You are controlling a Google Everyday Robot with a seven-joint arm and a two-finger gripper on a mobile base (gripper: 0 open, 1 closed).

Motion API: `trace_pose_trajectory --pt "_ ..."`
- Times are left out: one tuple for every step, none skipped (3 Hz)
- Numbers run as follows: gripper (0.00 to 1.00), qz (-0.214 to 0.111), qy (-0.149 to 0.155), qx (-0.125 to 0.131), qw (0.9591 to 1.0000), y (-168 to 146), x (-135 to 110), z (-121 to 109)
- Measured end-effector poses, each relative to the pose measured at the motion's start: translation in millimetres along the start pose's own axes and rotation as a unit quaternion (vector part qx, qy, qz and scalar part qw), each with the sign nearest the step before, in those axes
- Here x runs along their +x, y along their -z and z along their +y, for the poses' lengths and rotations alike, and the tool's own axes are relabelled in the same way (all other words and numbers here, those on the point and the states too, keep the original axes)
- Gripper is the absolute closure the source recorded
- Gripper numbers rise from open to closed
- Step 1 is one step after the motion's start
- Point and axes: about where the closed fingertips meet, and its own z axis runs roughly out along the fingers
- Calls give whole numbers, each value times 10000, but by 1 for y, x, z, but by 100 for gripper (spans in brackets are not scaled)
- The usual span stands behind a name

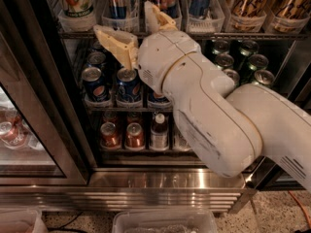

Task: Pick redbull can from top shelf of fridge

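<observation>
- Filling the scene, the fridge [160, 181] shows wire shelves of drinks between black frames, above a stainless-steel base.
- The white arm [218, 115] comes in from the near right and reaches up and left across the middle shelf, hiding part of it.
- The top shelf [218, 34] runs along the upper edge and carries a row of clear bins with tall cans.
- The gripper [124, 18] sits at the front edge of the top shelf, left of centre. Its two tan fingers [116, 42] are spread apart and grasp nothing.
- The redbull can [118, 1] stands upright in its bin on the top shelf, just behind the left finger. Two more blue-and-silver cans like it stand in the bins to its right.
- Gold cans [248, 1] fill the bins at the right end of that shelf.
- Pepsi cans [95, 84] stand on the middle shelf below the gripper.
- Green cans [243, 62] stand on the same shelf to the right, behind the arm.
- Copper cans [121, 135] and a small bottle [159, 132] stand on the lower shelf.
- A clear tub [165, 220] lies on the floor nearest the camera.
</observation>
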Motion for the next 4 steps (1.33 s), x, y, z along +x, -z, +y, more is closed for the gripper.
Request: trace_pose_trajectory --pt "30 -5 1 23 10000 -2 0 -6" --pt "29 58 -8 113 9999 -4 5 -18" --pt "28 169 -8 176 9997 -7 14 -29" --pt "28 208 54 108 9997 -17 17 -30"
